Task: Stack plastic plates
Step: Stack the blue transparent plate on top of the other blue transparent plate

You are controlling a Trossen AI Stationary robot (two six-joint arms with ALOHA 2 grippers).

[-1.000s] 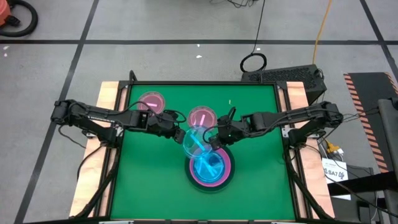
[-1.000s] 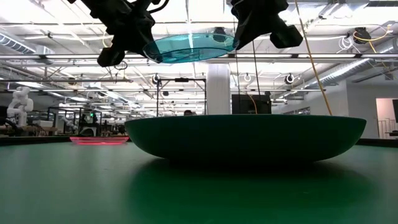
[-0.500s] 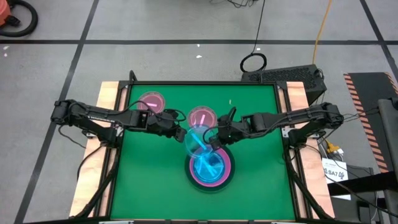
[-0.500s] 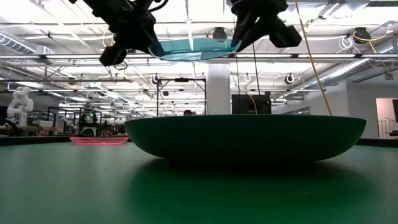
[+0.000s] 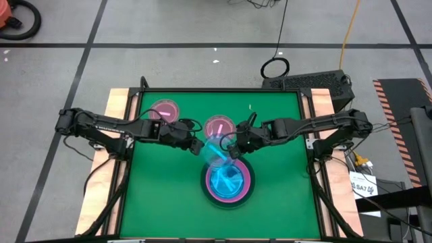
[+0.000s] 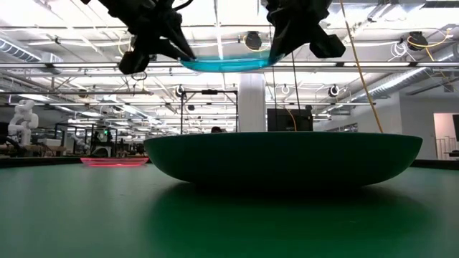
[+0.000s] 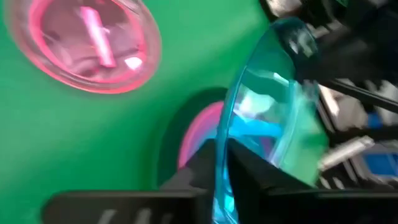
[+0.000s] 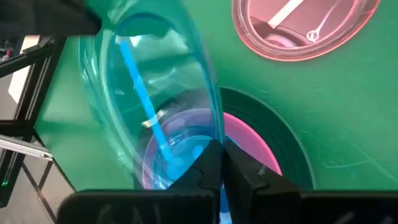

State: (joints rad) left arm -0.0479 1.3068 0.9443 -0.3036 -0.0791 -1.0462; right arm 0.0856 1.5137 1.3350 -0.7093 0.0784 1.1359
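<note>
Above the middle of the green tabletop [image 5: 270, 202], a translucent cyan plate [image 5: 217, 150] hangs in the air between the two arms, a little toward the far edge from the stack below it. The left hand [image 5: 198, 145] is at one side of its rim and the right hand [image 5: 234, 147] at the opposite side. From the right wrist, that hand's fingers [image 8: 211, 163] are clenched on the plate's thin edge. From the left wrist, that hand's fingers [image 7: 200, 163] straddle the rim as well, though whether they are grasping it or have released it I cannot tell. In the level view the plate lies nearly flat, clear of the stack. That stack sits toward the near edge: a dark green plate [image 5: 248, 196] at the bottom, a hot pink plate [image 5: 246, 182] in it, and another cyan plate [image 5: 226, 179] on top. Two translucent pink plates rest apart on the tabletop toward the far edge, one near the far-left corner [image 5: 164, 110], one near the middle [image 5: 219, 126].
</note>
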